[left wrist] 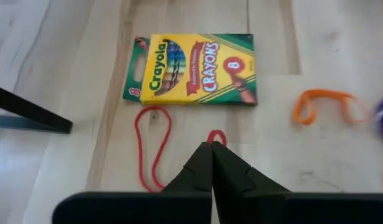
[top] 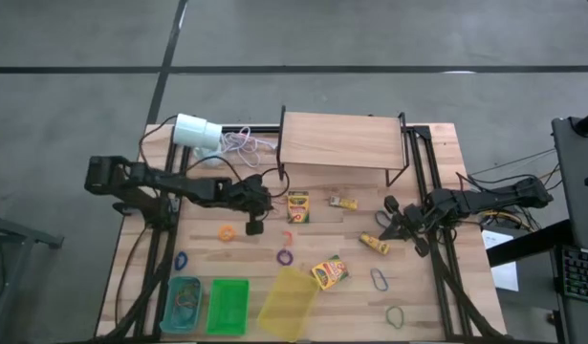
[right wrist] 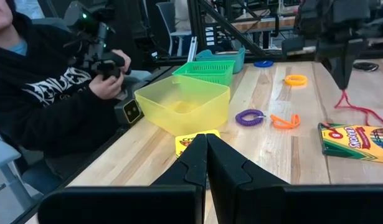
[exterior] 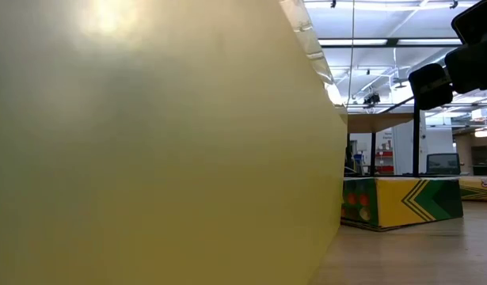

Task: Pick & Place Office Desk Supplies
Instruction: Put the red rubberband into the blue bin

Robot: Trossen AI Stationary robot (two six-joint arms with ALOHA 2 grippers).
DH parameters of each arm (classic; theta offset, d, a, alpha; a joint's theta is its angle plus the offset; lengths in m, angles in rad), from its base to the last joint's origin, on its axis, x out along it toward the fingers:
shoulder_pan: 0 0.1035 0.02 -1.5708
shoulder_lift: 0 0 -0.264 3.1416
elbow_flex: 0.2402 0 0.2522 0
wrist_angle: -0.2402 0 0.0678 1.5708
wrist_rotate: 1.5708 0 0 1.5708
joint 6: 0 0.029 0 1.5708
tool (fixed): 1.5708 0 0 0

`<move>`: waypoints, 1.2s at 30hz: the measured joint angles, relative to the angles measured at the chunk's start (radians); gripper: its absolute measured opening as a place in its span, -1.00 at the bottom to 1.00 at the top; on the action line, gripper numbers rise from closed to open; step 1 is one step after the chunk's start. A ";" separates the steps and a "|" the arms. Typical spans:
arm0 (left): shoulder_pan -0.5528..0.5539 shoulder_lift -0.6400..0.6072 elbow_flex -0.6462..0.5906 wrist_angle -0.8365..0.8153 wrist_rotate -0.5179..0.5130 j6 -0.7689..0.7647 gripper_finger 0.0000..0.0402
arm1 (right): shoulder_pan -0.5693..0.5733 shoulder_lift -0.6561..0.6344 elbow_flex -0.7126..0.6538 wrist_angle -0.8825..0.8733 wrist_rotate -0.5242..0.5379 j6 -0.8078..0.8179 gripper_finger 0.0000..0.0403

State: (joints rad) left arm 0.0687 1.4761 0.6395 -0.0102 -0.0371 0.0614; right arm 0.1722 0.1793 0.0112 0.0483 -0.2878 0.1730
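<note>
The left gripper [top: 254, 227] hangs near the middle of the table [top: 437, 143], its two dark fingers pressed together on a thin red rubber-band loop [left wrist: 152, 146]. In the left wrist view, the closed fingertips meet over a small arch of the red band, and the rest of the loop trails away toward 10 o'clock, long and narrow, lying nearly along the line of the fingers. Just past it, at 12 o'clock from the fingertips, a crayon box [left wrist: 194, 68] lies flat with its long side across the gripper's path, not touching the band. In the high view, the sorting bins sit at 6 o'clock from this gripper, along the near edge: the yellow bin [top: 288, 302], the green bin [top: 228, 306] and the teal bin [top: 182, 304]. So any carry would run straight toward that edge, I judge. The right gripper [top: 404, 224] waits at 3 o'clock, fingers shut and holding nothing, well apart from the band; the left arm is clearly the nearer. The right wrist view shows what the overhead one cannot: the red band dangles from the left gripper's tip, partly off the wood, and a seated person's hand [right wrist: 109, 79] holds a controller beyond the table. The low view is mostly blocked by the yellow bin's wall. An orange loop [left wrist: 322, 104] lies at 2 o'clock.
</note>
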 joint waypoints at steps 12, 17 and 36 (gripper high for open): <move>-0.075 -0.232 0.002 -0.165 -0.035 -0.200 -1.00 | 0.000 0.000 0.000 0.000 0.000 0.000 -0.96; -0.105 -0.294 0.003 -0.275 -0.073 -0.308 -1.00 | 0.000 0.000 0.000 0.000 0.000 0.000 -0.96; -0.127 -0.309 -0.019 -0.314 -0.148 -0.199 -0.84 | 0.000 0.000 0.000 0.000 0.000 0.000 -0.96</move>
State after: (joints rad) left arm -0.0582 1.1667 0.6206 -0.3244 -0.1848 -0.1375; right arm 0.1722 0.1795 0.0109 0.0479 -0.2882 0.1730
